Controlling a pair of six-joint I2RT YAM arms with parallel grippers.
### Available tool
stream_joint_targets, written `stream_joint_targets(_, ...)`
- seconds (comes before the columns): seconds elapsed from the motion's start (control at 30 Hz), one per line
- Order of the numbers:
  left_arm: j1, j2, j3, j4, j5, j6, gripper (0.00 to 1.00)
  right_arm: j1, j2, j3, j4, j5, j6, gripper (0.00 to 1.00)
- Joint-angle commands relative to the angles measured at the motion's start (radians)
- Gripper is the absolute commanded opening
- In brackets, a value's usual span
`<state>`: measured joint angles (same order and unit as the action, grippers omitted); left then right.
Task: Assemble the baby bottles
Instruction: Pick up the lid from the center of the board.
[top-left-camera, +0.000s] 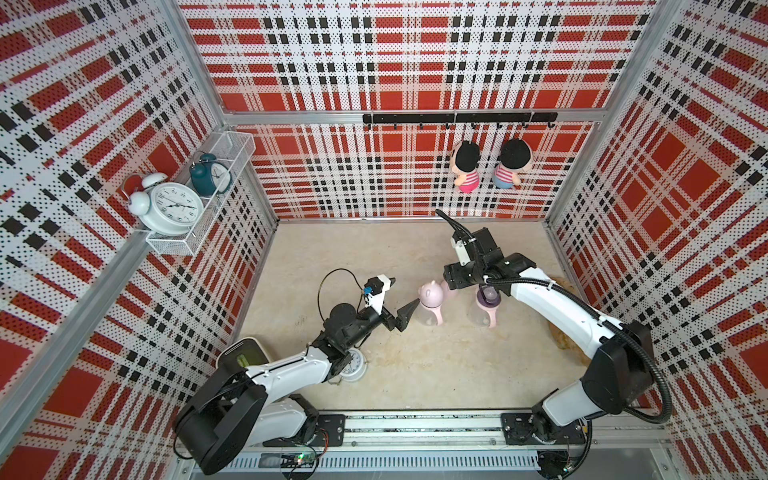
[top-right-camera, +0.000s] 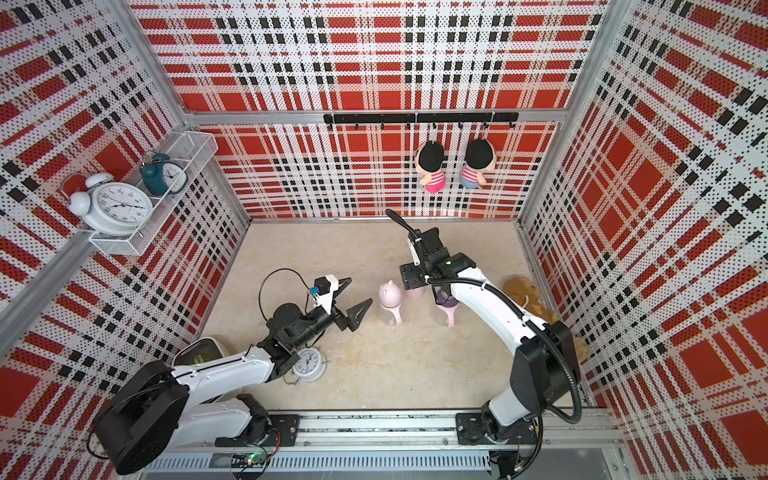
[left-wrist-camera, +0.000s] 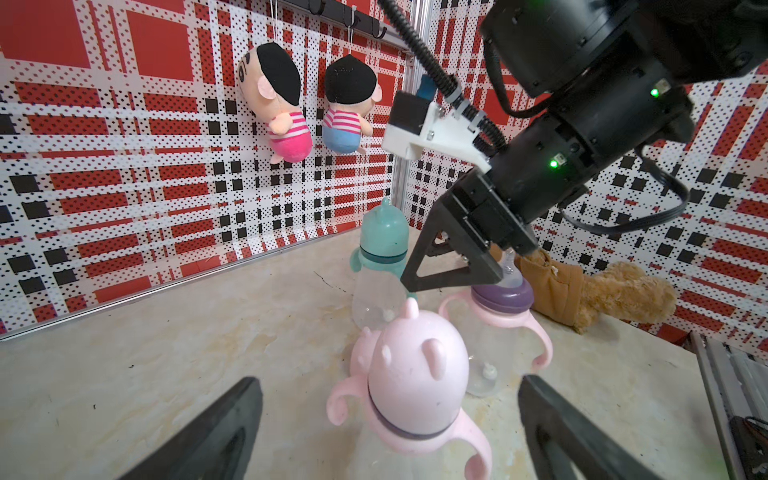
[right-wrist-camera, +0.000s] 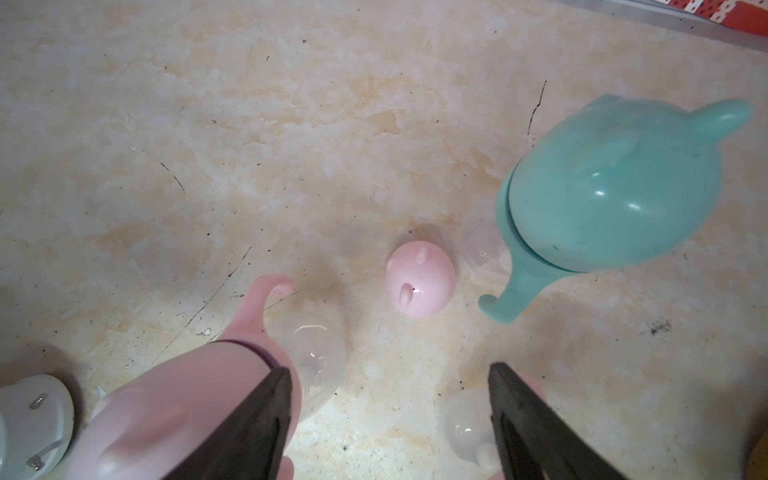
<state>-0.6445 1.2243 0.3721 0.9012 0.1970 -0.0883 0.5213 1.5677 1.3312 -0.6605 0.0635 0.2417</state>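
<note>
Three baby bottles stand mid-table. A pink one (top-left-camera: 431, 297) (left-wrist-camera: 415, 374) wears an eared dome cap. Another pink one (top-left-camera: 486, 300) (left-wrist-camera: 498, 307) shows a purple collar and a bare nipple. The teal one (left-wrist-camera: 380, 249) (right-wrist-camera: 611, 187) is capped and hidden under the right arm in both top views. A loose pink dome cap (right-wrist-camera: 419, 278) (top-right-camera: 415, 291) lies on the table between them. My left gripper (top-left-camera: 401, 297) (left-wrist-camera: 388, 380) is open, just short of the capped pink bottle. My right gripper (right-wrist-camera: 388, 368) (top-left-camera: 459, 278) points down, open among the bottles, one finger beside the uncapped bottle's top.
A brown plush toy (top-right-camera: 519, 291) (left-wrist-camera: 615, 291) lies by the right wall behind the right arm. A white alarm clock (top-left-camera: 353, 368) sits under the left arm. A wire shelf (top-left-camera: 174, 245) with clocks hangs on the left wall. Two dolls (top-left-camera: 467, 166) hang on the back wall.
</note>
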Motion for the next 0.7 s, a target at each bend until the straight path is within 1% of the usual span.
stream_joint_targets(0.0, 0.006, -0.024, 0.005, -0.021, -0.016, 0.009, 0.98, -0.001, 0.051, 0.041, -0.006, -0.018, 0.039, 0.75)
stream_joint_targets(0.17, 0.008, -0.031, -0.001, -0.024, -0.019, 0.013, 0.98, -0.005, 0.11, 0.061, -0.003, 0.001, 0.082, 0.71)
stream_joint_targets(0.27, 0.008, -0.029, -0.002, -0.024, -0.019, 0.014, 0.98, -0.005, 0.143, 0.068, -0.006, 0.007, 0.097, 0.66)
stream_joint_targets(0.67, 0.006, -0.02, 0.0, -0.024, -0.014, 0.013, 0.98, -0.007, 0.243, 0.062, 0.017, 0.062, 0.113, 0.67)
